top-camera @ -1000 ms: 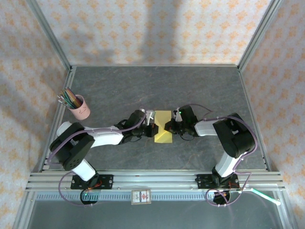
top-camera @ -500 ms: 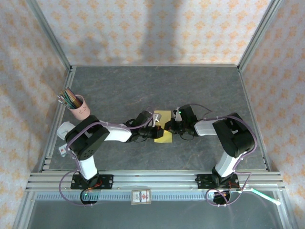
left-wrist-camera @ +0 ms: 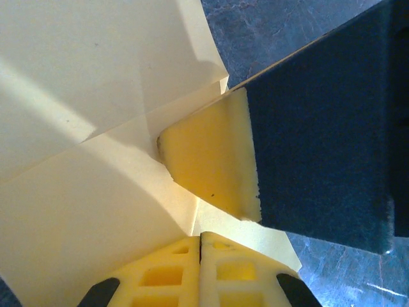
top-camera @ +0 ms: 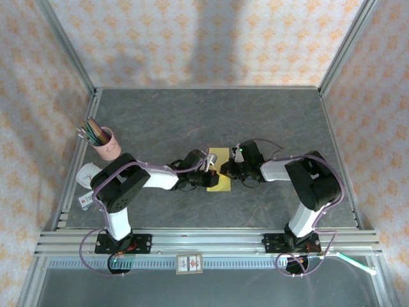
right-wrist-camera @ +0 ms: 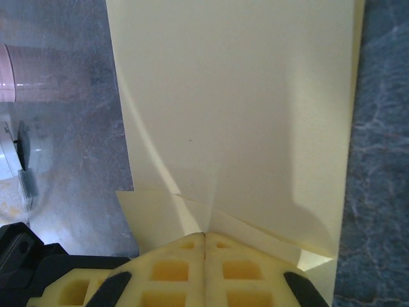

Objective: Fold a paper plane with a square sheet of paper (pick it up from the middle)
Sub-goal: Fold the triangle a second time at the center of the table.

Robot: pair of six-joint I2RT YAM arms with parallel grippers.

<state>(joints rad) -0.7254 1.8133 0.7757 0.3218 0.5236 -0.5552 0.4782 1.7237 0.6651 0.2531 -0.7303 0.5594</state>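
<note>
The partly folded square sheet of paper (top-camera: pixel 219 155) lies flat near the middle of the table (top-camera: pixel 160 115), with creased flaps showing in both wrist views. The left gripper (left-wrist-camera: pixel 201 238) meets it from 9 o'clock and the right gripper (right-wrist-camera: pixel 204 238) from 3 o'clock. Both have their fingers pressed together, tips down on the sheet.

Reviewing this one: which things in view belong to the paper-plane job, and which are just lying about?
Part of the job:
- square sheet of paper, yellow, already creased
- left gripper, shut, tips at the sheet
- right gripper, shut, tips at the sheet

Just lying about:
- pink cup, near the table's left edge
- coloured pencils standing in it
</note>
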